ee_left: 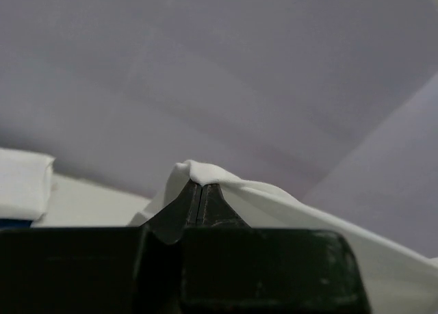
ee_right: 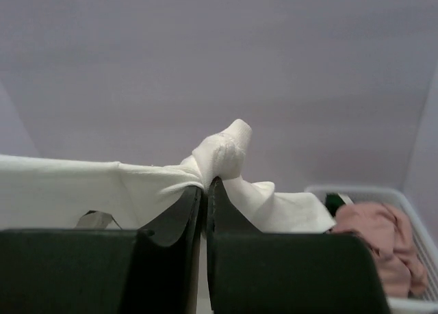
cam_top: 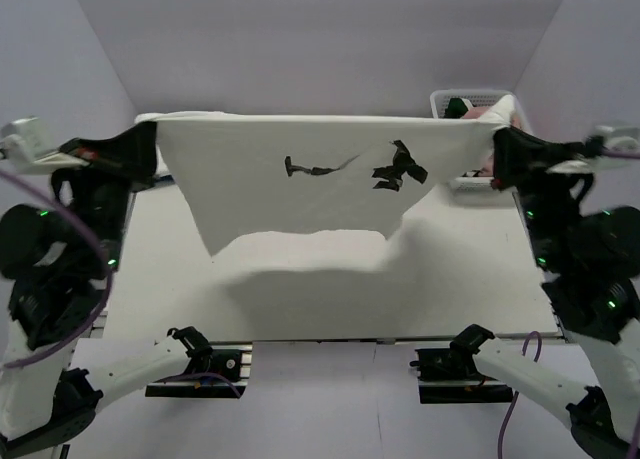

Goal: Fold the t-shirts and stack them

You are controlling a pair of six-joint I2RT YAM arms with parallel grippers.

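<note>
One white table beneath shirt; walls seemingly grey.

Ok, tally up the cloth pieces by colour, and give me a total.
White with dark print: 1, held stretched in the air.
Plain white: 1, seemingly folded, only partly seen.
Pink: 1, in the basket.
Dark green: 1, in the basket, mostly hidden.
Total: 4.

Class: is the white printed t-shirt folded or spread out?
Spread: the t-shirt hangs stretched wide between the left fingers and right fingers, above the table.
</note>
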